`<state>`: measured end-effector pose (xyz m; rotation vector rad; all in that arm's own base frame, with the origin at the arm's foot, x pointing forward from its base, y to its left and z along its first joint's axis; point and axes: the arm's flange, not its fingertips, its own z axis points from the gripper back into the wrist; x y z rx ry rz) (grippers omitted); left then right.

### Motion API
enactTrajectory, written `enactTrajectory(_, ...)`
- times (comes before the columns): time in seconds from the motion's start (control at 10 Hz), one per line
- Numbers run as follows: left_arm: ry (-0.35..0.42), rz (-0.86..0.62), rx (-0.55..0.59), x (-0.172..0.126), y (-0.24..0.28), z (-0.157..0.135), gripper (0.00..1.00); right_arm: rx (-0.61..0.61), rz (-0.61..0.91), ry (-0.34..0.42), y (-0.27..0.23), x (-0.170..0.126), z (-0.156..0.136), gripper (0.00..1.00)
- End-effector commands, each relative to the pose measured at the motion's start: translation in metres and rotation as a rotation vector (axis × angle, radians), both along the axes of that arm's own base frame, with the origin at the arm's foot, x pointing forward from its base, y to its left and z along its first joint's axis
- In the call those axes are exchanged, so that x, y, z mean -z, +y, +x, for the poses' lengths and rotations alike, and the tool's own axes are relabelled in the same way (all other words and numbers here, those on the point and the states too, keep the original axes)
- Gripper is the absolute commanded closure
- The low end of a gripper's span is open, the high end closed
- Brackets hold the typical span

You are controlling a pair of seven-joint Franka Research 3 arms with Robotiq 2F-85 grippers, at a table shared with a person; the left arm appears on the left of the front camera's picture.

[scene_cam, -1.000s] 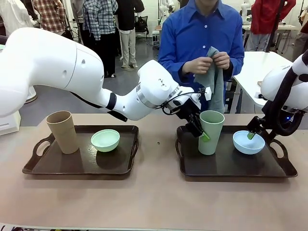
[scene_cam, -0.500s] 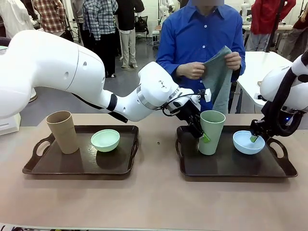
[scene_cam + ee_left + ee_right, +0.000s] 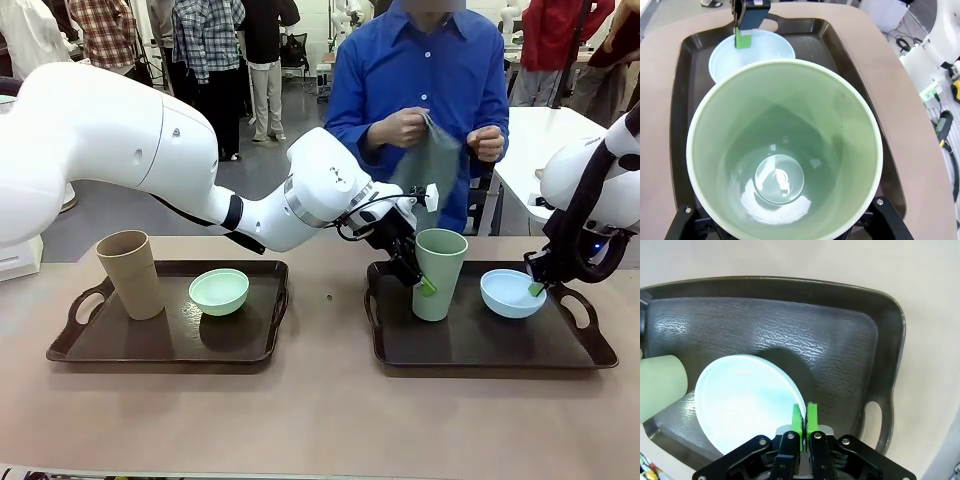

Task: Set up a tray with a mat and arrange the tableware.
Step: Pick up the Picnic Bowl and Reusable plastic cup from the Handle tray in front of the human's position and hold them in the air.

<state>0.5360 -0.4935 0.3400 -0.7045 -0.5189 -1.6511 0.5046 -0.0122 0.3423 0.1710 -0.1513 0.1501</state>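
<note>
- Front view: the left claw point(image 3: 424, 283) is pressed against the sage green cup point(image 3: 440, 262), which stands by the left edge of the right tray point(image 3: 480, 352). I think it holds the cup around its outside, but the fingertips are hard to see.
- The grip is about halfway up the tall cup. The cup could tip or slip out when lifted.
- The right claw point(image 3: 804, 420) pinches the rim of the pale blue bowl point(image 3: 740, 400), on the tray's right half. Held by one edge, the bowl could swing, slide out and drop.
- Cup and bowl sit near each other, so the arms could bump.
- The person holds the grey mat point(image 3: 430, 165) past the tray's far edge. Laid too soon, it could snag a dish.
</note>
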Motion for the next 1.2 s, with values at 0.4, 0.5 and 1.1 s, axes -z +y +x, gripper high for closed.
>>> enactTrajectory(0.4, 0.003, -0.019, -0.070, -0.016, 0.015, -0.012, 1.00, -0.050, -0.006, 0.057, -0.001, 0.001, 0.005, 1.00)
enactTrajectory(0.5, 0.014, -0.056, -0.078, -0.034, 0.023, -0.020, 1.00, -0.048, 0.004, 0.070, 0.002, -0.010, -0.001, 1.00)
enactTrajectory(1.1, -0.080, -0.056, -0.125, -0.159, 0.083, -0.067, 1.00, -0.041, -0.076, -0.041, -0.003, -0.149, -0.068, 1.00)
